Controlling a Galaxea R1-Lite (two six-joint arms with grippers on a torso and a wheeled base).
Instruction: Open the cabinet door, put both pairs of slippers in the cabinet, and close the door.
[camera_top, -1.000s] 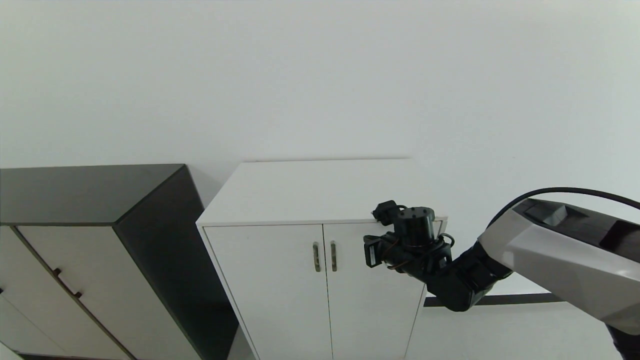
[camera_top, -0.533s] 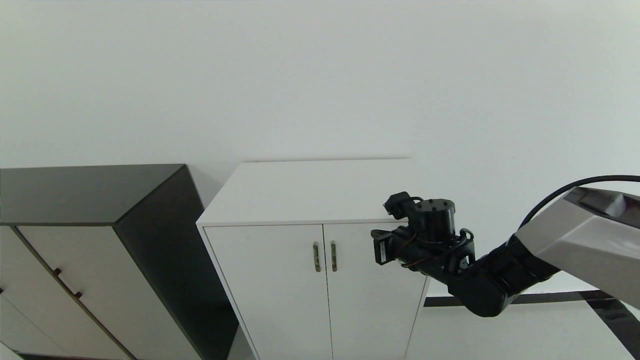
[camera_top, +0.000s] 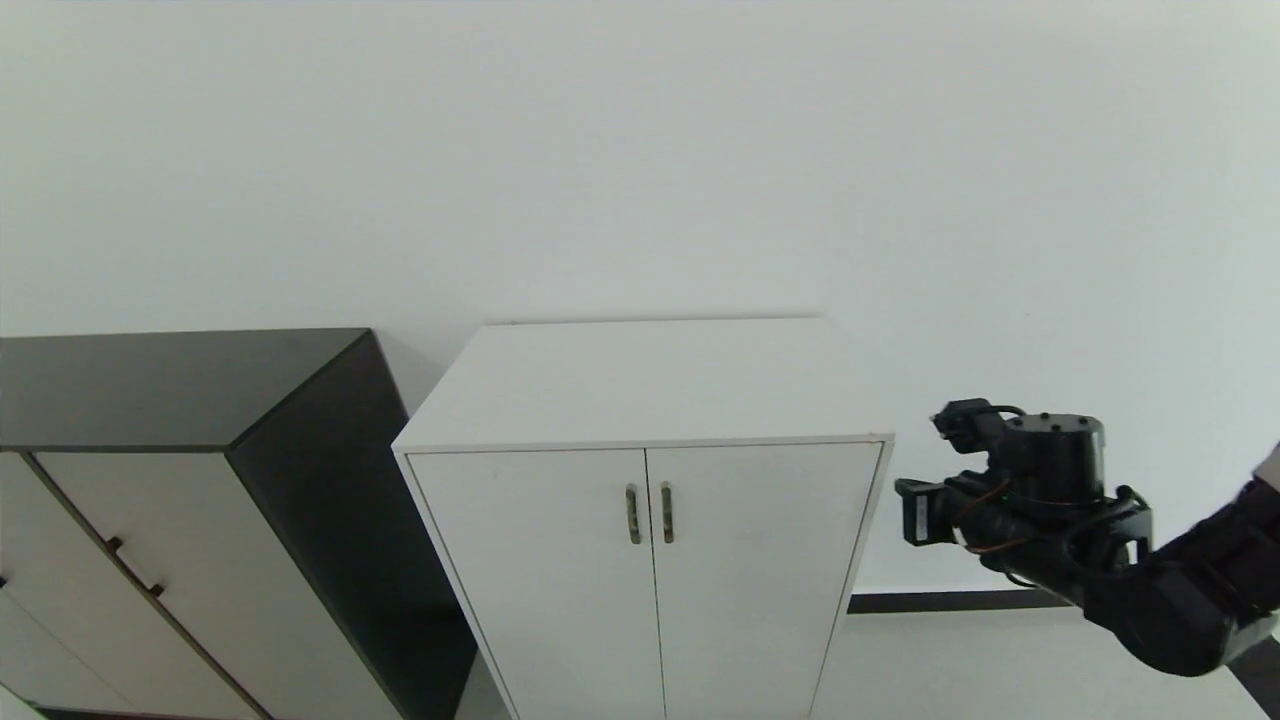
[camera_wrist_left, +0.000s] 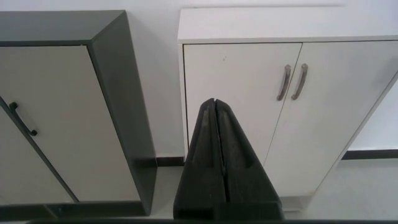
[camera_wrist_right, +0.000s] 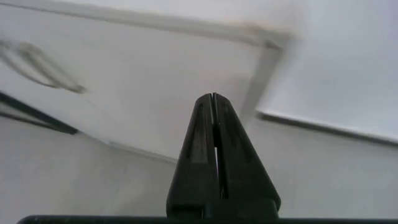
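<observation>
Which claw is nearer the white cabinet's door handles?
Right. Right claw: beside the cabinet's right edge, right of the door handles; left claw: farther back, facing them.

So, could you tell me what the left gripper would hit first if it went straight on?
Probably the white cabinet's left door: the left gripper, shut, points at that closed panel, to the side of its handle. How far off it is, I cannot tell.

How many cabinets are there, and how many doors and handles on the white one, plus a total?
Cabinets: 2 (white cabinet, dark cabinet)
Doors on the white cabinet: 2 (left door, right door), both shut
Handles on those doors: 2 (left handle, right handle)
Total: 6
</observation>
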